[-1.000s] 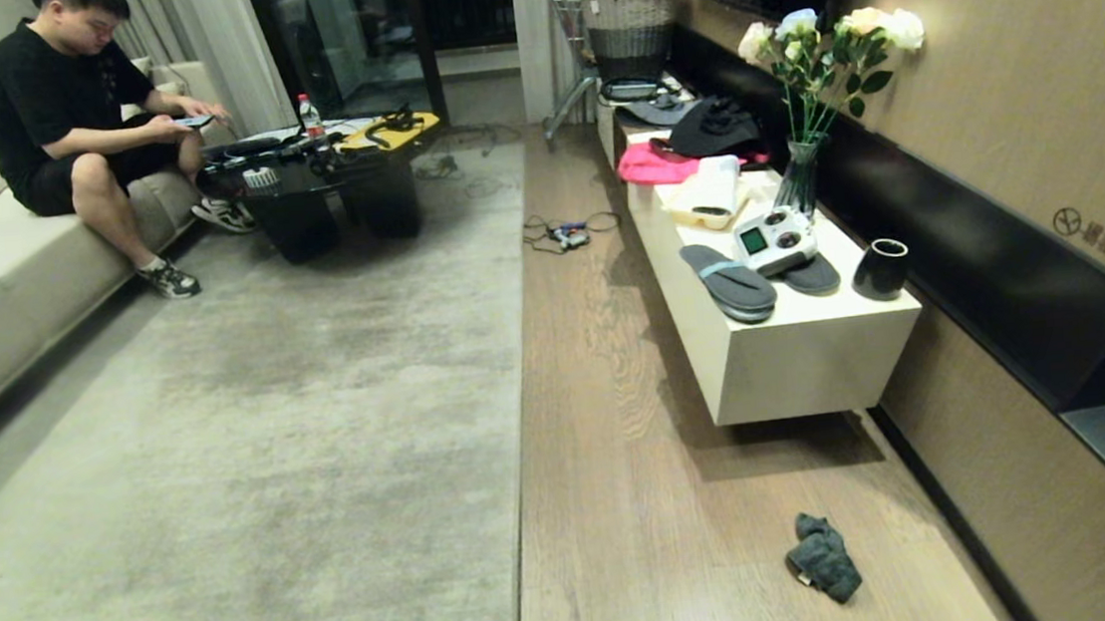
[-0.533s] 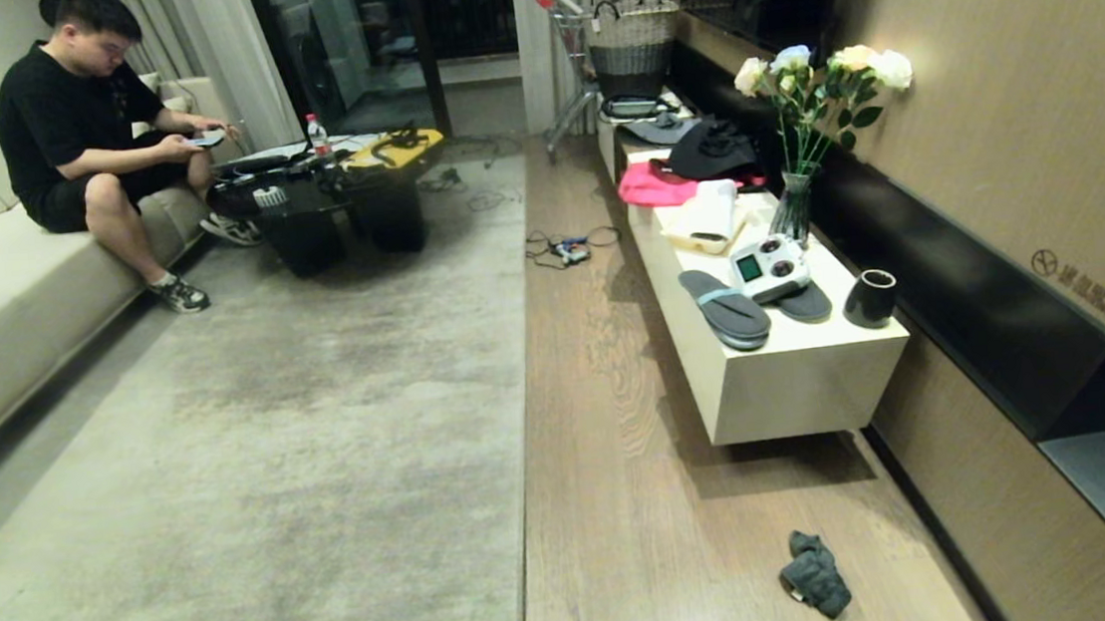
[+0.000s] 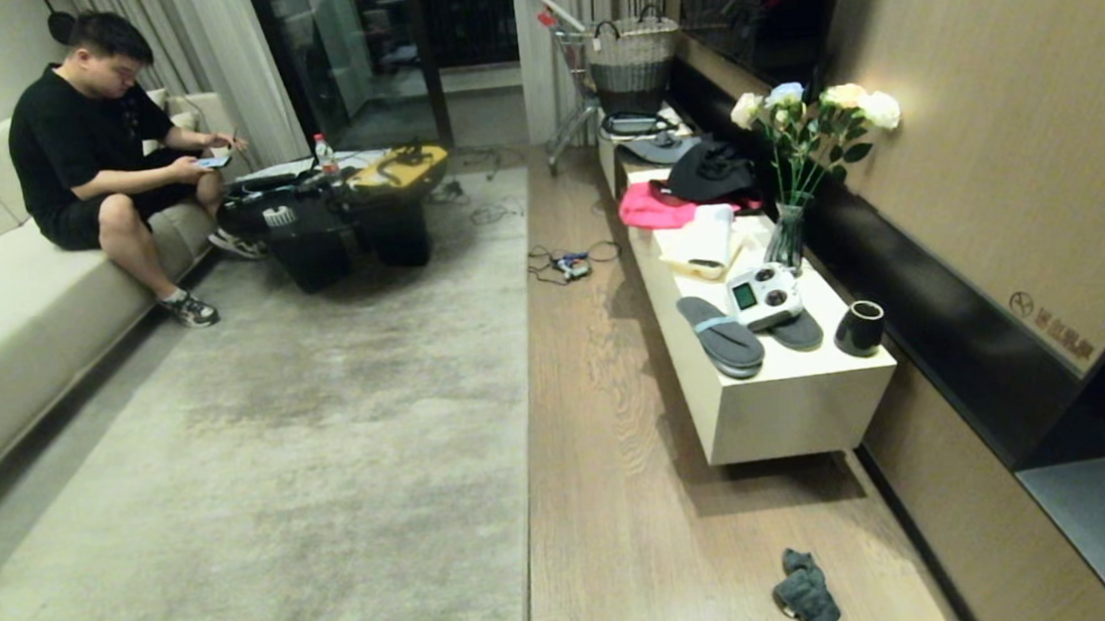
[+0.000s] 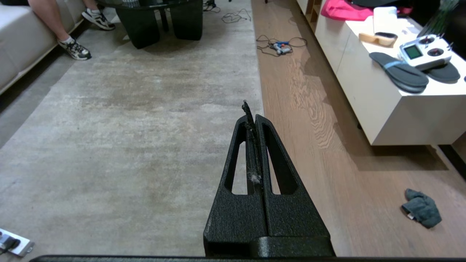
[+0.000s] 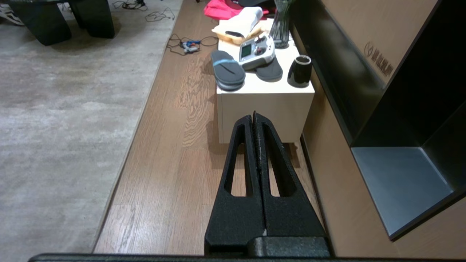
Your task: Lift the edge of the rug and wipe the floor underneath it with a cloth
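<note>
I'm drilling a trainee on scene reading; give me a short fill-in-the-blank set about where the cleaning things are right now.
1. The cloth lies crumpled on the wooden ____.
2. The rug edge lies ____ on the floor.
3. Both the left gripper and the right gripper have their jaws ____.

Missing words: floor; flat; shut

The rug edge point(image 3: 522, 383) lies flat on the floor point(image 3: 616, 465); the crumpled cloth point(image 3: 806, 591) sits well apart.

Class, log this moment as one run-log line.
cloth: lying on floor | rug edge: flat | left end effector: shut, empty | right end effector: shut, empty
</note>
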